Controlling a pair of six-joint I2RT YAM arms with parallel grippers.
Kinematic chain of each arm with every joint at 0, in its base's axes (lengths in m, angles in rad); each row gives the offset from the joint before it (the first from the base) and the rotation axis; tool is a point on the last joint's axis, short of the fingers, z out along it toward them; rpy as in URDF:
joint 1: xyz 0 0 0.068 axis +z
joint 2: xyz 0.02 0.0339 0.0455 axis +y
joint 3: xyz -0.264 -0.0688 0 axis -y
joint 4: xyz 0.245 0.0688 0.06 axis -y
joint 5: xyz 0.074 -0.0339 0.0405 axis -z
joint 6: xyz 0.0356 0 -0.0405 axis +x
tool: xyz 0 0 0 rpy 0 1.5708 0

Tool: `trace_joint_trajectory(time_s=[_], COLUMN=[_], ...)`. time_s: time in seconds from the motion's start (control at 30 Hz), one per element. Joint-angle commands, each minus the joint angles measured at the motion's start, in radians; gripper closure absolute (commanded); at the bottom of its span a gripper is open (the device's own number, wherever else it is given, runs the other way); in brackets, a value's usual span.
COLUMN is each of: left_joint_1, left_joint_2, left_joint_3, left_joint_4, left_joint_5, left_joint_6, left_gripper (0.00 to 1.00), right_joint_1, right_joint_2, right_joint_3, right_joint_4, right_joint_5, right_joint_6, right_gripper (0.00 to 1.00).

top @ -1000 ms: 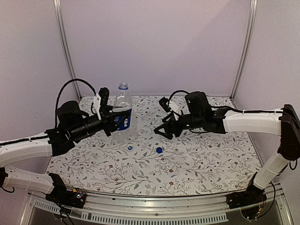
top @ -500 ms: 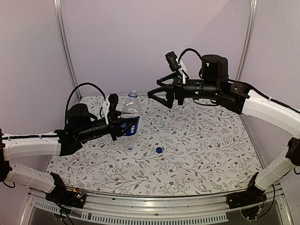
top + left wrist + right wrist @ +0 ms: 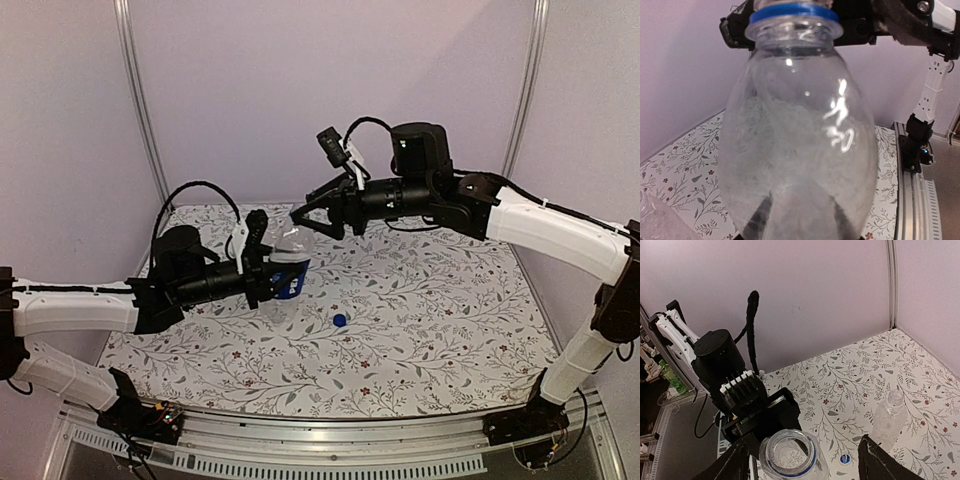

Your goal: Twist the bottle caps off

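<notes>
My left gripper [image 3: 270, 277] is shut on the labelled bottle [image 3: 288, 270] and holds it off the table, tilted toward the right arm. Its mouth [image 3: 787, 456] is open, with only a blue ring around the neck [image 3: 792, 11]. My left fingers [image 3: 757, 220] show dark through the clear body. My right gripper [image 3: 303, 222] is open, with one finger [image 3: 730, 465] on each side of the mouth, not touching it. The plain bottle [image 3: 890, 420] stands uncapped on the table. Two blue caps lie on the table. One of them [image 3: 844, 458] lies near the plain bottle.
The floral table cover [image 3: 430, 330] runs to purple walls at the back and sides. Metal posts [image 3: 140, 100] stand in the back corners. A rail [image 3: 330, 455] runs along the near edge. The right arm [image 3: 540, 220] spans the right half above the table.
My left gripper lowered the labelled bottle, carried it right and tilted it. My right gripper rose and swung left to the bottle's mouth.
</notes>
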Motion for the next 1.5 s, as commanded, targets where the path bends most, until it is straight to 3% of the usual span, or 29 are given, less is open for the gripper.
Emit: trace_joint_trajectory(time_s=[0.0,0.47,0.67,0.8,0.93,1.2,1.37,1.47], left_joint_1=[-0.020,-0.032,-0.033,-0.031,-0.031,-0.027,-0.022,-0.020], left_joint_2=[0.010,0.020,0.021,0.020,0.014,-0.003,-0.058,-0.110], left_joint_3=[0.027,0.031,0.029,0.027,0.022,0.019,0.008,-0.002], left_joint_4=[0.030,0.022,0.021,0.023,0.033,0.019,-0.004,-0.015], left_joint_5=[-0.008,-0.026,-0.034,-0.047,-0.067,-0.107,-0.137,-0.159], left_joint_6=[0.027,0.039,0.038,0.032,0.022,-0.005,-0.034,-0.049], left_gripper=[0.69,0.69,0.68,0.67,0.58,0.22,0.08,0.05], right_joint_1=[0.019,0.022,0.022,0.022,0.022,0.005,-0.035,-0.062], right_joint_2=[0.025,0.036,0.036,0.024,0.004,-0.028,-0.055,-0.057], right_joint_3=[0.035,0.024,0.019,0.011,-0.001,-0.031,-0.068,-0.084], right_joint_4=[-0.027,-0.026,-0.028,-0.036,-0.042,-0.060,-0.072,-0.073], right_joint_5=[-0.030,-0.053,-0.046,-0.001,0.047,0.118,0.207,0.289], right_joint_6=[0.002,-0.008,-0.014,-0.028,-0.040,-0.066,-0.085,-0.084], right_gripper=[0.29,0.66,1.00,1.00,1.00,1.00,1.00,1.00])
